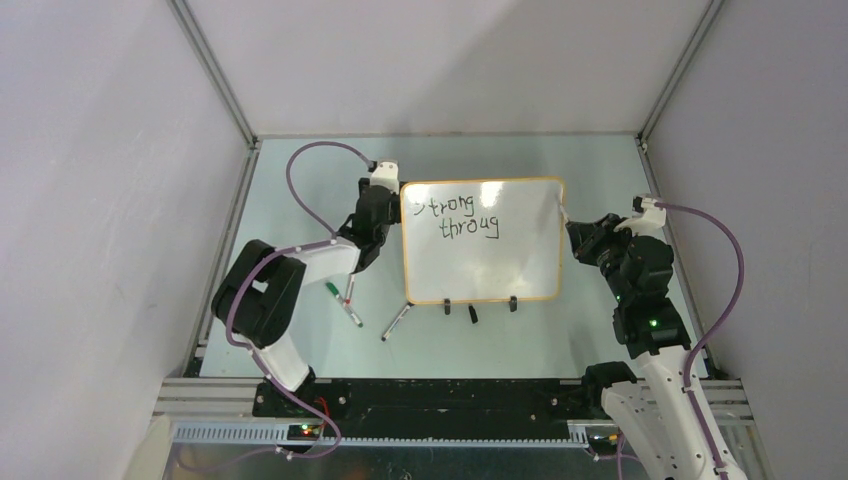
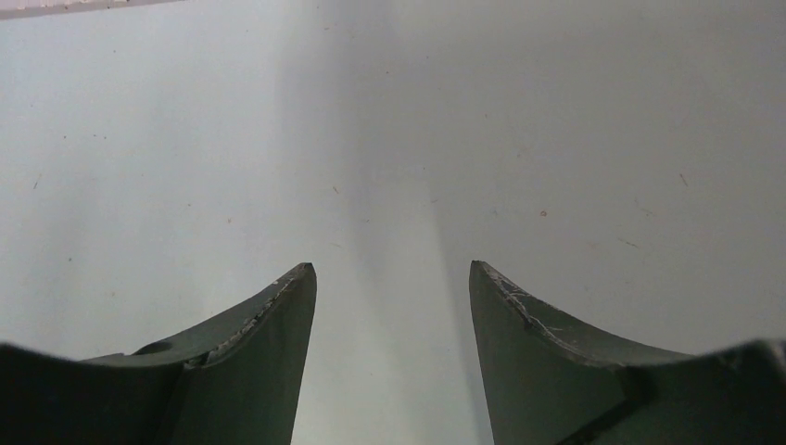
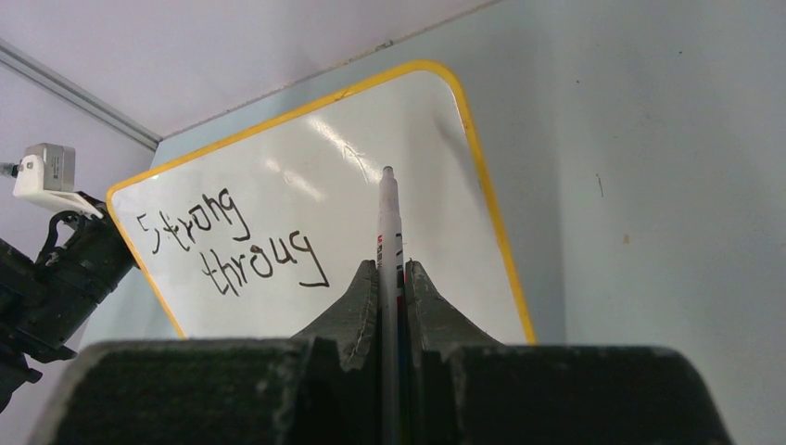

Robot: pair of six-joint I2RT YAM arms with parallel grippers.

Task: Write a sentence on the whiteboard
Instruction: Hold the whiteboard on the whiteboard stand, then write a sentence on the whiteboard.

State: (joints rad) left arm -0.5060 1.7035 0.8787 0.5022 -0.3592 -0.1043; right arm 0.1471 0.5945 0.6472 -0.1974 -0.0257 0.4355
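The pale counter (image 1: 300, 180) is walled on three sides. It lies bare along the far wall and in a strip between the board and the right wall. The whiteboard (image 1: 483, 262) stands upright in the middle of the counter. Its orange-yellow rim is clear all round, and its two black clip feet (image 1: 447, 306) are on the bottom edge. The lower half of its white face is unmarked.

The left arm (image 1: 300, 262) reaches up to the board's left edge. Its left fingers (image 2: 278, 324) are spread apart with only bare counter between them, grasping nothing. The right arm (image 1: 640, 290) comes in from the board's right side. Its right fingers (image 3: 363, 301) are clenched on a white-bodied marker (image 3: 386, 213). The marker's tip points at the board's upper right area, to the right of the writing; whether it touches the surface cannot be told.

Near the board's lower left corner lie a green-capped marker (image 1: 331, 290) and two loose pens (image 1: 397, 322), apart from both sets of fingers.

The sentence (image 3: 232, 246) sits in the board's upper left, in black, as two staggered lines reading "Strong" and "throug".
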